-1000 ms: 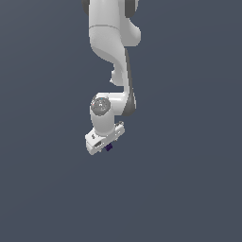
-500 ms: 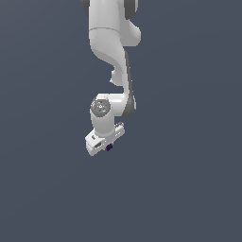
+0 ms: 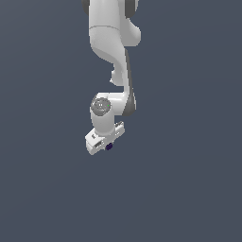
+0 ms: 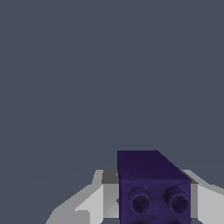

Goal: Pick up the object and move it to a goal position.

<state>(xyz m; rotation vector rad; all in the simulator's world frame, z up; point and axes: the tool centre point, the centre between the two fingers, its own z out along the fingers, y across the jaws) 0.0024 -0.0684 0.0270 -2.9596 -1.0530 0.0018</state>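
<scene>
Plain slate-grey background fills both views, with no visible edge or surface line. From the white arm [image 3: 111, 56] hangs the claw [image 3: 105, 143], its fingers [image 4: 94, 203] pinching the cube [image 3: 109, 147] from both sides. That cube is dark purple-navy, far smaller than the claw, with raised round studs on its near face.

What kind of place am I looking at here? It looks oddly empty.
Most likely a computer simulation, not a real room: the flat grey background is featureless, and the white robot arm looks smoothly rendered. Its gripper holds a tiny dark purple cube.
</scene>
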